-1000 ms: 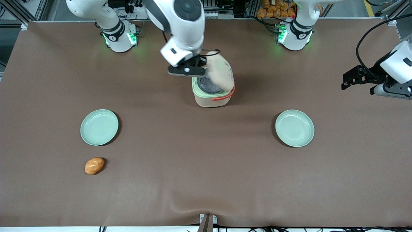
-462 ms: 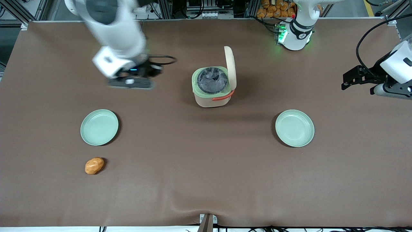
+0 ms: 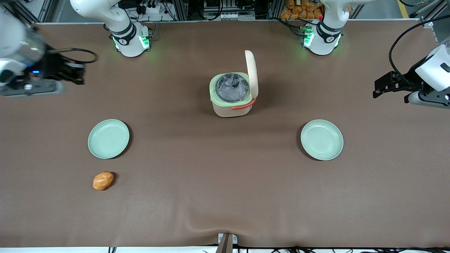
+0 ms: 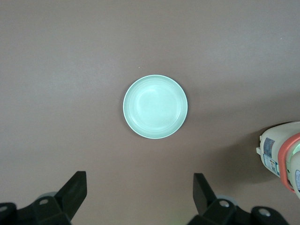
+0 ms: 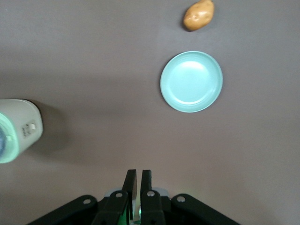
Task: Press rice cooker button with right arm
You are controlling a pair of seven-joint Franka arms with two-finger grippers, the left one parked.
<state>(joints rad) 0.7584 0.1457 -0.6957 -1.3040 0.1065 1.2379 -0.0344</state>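
the brown table (image 3: 225, 196) carried everything. the right arm (image 3: 14, 42) hung above the working arm's end of it, well apart from the rice cooker (image 3: 232, 100). the cooker stood mid-table with its lid (image 3: 251, 73) upright and the grey pot exposed. two pale green plates sat nearer the front camera than the cooker, one (image 3: 108, 138) toward the working arm's end, the other (image 3: 321, 139) toward the parked arm's. the gripper (image 5: 139, 180) was clenched, fingers nearly together, grasping nothing, touching nothing. a small potato (image 3: 103, 180) lay near the first plate.

Right arm's gripper (image 3: 30, 88) aloft; fingers (image 5: 132, 180) together
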